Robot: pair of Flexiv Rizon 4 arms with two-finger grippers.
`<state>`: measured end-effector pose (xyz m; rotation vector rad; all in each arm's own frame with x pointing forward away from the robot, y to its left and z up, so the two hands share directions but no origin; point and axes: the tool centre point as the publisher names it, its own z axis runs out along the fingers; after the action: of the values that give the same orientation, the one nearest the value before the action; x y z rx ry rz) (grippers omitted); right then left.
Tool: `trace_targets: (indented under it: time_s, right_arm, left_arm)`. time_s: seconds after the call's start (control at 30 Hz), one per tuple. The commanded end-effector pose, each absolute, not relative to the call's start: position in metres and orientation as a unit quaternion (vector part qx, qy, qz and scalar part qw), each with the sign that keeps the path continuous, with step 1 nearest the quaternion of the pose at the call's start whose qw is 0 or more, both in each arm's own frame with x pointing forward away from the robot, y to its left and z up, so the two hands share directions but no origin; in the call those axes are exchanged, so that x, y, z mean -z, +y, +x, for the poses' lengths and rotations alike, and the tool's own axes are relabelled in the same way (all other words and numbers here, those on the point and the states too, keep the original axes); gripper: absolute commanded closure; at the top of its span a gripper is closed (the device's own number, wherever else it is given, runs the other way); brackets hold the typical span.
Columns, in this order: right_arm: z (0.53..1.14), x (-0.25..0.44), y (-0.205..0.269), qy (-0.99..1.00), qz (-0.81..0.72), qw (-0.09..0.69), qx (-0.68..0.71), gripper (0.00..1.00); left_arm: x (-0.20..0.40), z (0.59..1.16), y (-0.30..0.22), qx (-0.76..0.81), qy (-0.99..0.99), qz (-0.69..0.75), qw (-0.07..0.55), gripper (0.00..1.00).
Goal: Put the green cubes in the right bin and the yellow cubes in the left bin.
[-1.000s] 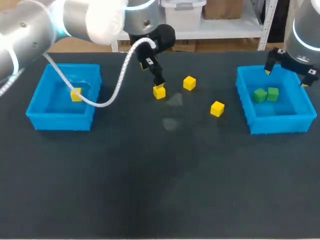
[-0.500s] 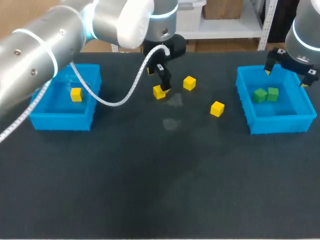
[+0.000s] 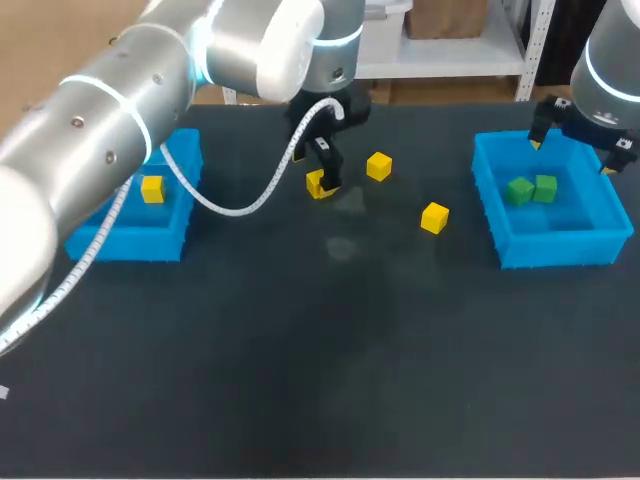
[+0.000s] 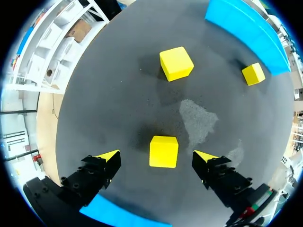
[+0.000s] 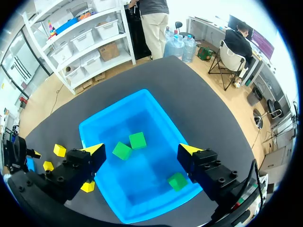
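Note:
My left gripper [image 3: 322, 176] stands open, low over the table, with a yellow cube [image 4: 164, 151] between its fingertips and gaps on both sides. Two more yellow cubes [image 3: 378, 166] [image 3: 434, 217] lie to its right on the dark table. A further yellow cube [image 3: 152, 188] rests in the left blue bin [image 3: 120, 245]. My right gripper [image 5: 142, 151] hangs open above the right blue bin [image 5: 118, 106], holding nothing. In that bin lie three green cubes [image 5: 122, 150] [image 5: 138, 140] [image 5: 177, 181]; the head view shows only two [image 3: 519, 190] [image 3: 545, 186].
My left arm's big body and its white cable [image 3: 250, 205] stretch across the table's left half and partly cover the left bin. Two pale smudges [image 3: 340, 245] mark the dark table top near the middle.
My left gripper has come down around the yellow cube, and the arm has swung further over the left side. The right arm has stayed still.

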<state>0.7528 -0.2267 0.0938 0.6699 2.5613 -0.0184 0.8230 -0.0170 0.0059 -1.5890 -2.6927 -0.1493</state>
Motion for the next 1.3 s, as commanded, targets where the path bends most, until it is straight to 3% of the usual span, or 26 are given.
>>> trace_targets:
  time_s: [0.03, 0.27, 0.3, 0.37, 0.4, 0.73, 0.93, 1.3]
  right_arm:
    - [0.751, -0.093, -0.227, 0.937, 0.246, 0.248, 0.007, 0.00]
    - [0.751, -0.093, -0.227, 0.937, 0.246, 0.248, 0.007, 0.00]
    - [0.751, -0.093, -0.227, 0.937, 0.246, 0.248, 0.007, 0.00]
    - [0.751, -0.093, -0.227, 0.937, 0.246, 0.248, 0.007, 0.00]
    - [0.751, -0.093, -0.227, 0.937, 0.246, 0.248, 0.007, 0.00]
    - [0.751, -0.093, -0.227, 0.937, 0.246, 0.248, 0.007, 0.00]
    - [0.751, -0.093, -0.227, 0.937, 0.246, 0.248, 0.007, 0.00]
    - [0.751, -0.093, -0.227, 0.937, 0.246, 0.248, 0.007, 0.00]
  left_arm:
    - [-0.001, 0.831, -0.020, 0.057, -0.860, -0.506, 0.030, 0.00]
    - [0.004, 0.831, -0.020, 0.057, -0.863, -0.500, 0.033, 0.00]
    - [0.004, 0.830, -0.021, 0.055, -0.864, -0.499, 0.030, 0.49]
    - [0.005, 0.828, -0.022, 0.054, -0.863, -0.501, 0.025, 0.96]
    - [0.005, 0.827, -0.023, 0.053, -0.863, -0.501, 0.025, 1.00]
    - [0.003, 0.817, -0.027, 0.040, -0.859, -0.509, 0.024, 1.00]
    - [-0.018, 0.808, -0.024, 0.037, -0.850, -0.526, -0.008, 1.00]
    - [-0.117, 0.791, 0.071, 0.032, -0.870, -0.480, -0.109, 1.00]
